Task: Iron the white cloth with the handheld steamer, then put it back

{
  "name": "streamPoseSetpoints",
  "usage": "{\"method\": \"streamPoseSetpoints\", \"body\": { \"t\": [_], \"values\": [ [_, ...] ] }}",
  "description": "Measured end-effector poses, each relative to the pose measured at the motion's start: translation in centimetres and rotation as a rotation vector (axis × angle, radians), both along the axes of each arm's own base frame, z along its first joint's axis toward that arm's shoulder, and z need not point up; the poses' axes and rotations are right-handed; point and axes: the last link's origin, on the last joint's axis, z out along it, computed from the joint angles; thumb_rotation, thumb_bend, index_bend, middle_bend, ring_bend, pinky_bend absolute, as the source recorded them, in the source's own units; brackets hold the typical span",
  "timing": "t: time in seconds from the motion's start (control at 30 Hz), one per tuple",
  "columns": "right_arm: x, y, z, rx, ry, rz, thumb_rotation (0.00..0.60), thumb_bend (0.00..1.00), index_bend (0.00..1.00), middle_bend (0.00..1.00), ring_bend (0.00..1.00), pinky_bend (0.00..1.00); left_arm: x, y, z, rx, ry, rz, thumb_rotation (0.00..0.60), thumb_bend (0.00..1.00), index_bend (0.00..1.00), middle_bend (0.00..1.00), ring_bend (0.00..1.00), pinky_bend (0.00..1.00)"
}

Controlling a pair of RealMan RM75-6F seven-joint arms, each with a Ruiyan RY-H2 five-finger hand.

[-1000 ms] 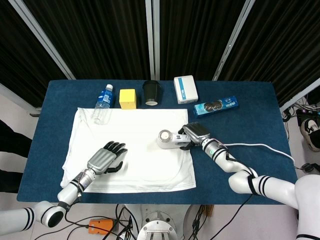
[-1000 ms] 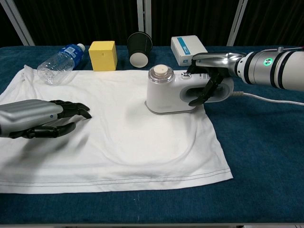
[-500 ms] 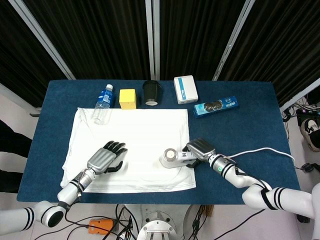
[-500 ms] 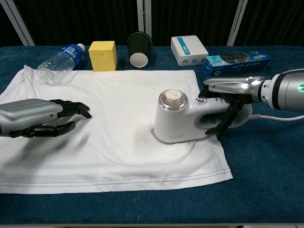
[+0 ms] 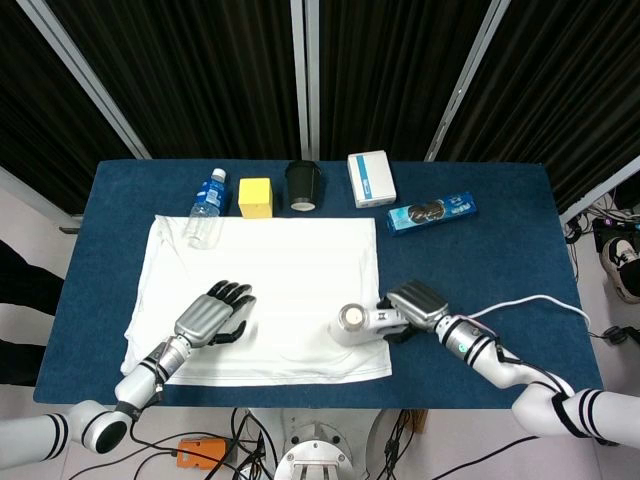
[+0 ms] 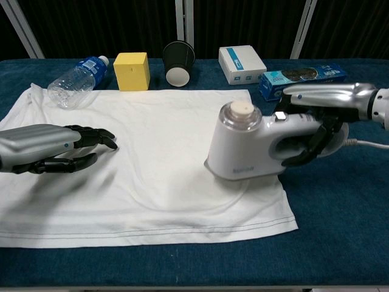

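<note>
The white cloth [image 5: 270, 255] [image 6: 152, 140] lies spread over the blue table. My right hand [image 5: 415, 305] [image 6: 319, 112] grips the handle of the white handheld steamer [image 5: 360, 320] [image 6: 249, 149], whose flat face is lifted just off the cloth near its front right corner. The steamer's white cable [image 5: 530, 300] trails off to the right. My left hand [image 5: 212, 315] [image 6: 45, 149] hovers over the cloth's left part, its dark fingers stretched forward and holding nothing.
Along the back of the table [image 5: 500, 220] stand a lying water bottle [image 5: 205, 205], a yellow block [image 5: 256, 197], a black paper cup [image 5: 303, 186], a white box [image 5: 371, 179] and a blue cookie pack [image 5: 432, 213].
My right hand has drawn the steamer across the cloth toward the front edge, from the right middle to the front right corner. The left hand has stayed put.
</note>
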Motion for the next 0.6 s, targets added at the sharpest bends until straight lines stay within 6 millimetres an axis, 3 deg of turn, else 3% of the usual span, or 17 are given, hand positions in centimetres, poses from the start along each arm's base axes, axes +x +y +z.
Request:
{"method": "streamPoseSetpoints", "body": {
  "t": [0.17,0.3,0.43,0.6],
  "values": [
    [-0.6,-3.7,0.4,-0.083,0.013,-0.065,0.6,0.35,1.0,0.94,0.97,0.62,0.0,0.0,0.0,0.002,0.002,-0.002,0.0,0.42,0.11,0.03,0.0,0.0],
    [-0.9,-6.2,-0.6,-0.112,0.043,-0.113,0.6,0.35,1.0,0.94,0.97,0.61,0.1,0.0,0.0,0.002,0.001,-0.002,0.0,0.42,0.11,0.03,0.0,0.0],
    [-0.9,-7.2,-2.0,-0.097,0.079,-0.136,0.6,0.35,1.0,0.94,0.97,0.61,0.1,0.0,0.0,0.003,0.001,-0.003,0.0,0.42,0.11,0.03,0.0,0.0],
    [-1.2,-6.3,-2.5,-0.072,0.104,-0.116,0.6,0.35,1.0,0.94,0.97,0.61,0.1,0.0,0.0,0.005,-0.001,-0.004,0.0,0.42,0.11,0.03,0.0,0.0]
  ]
}}
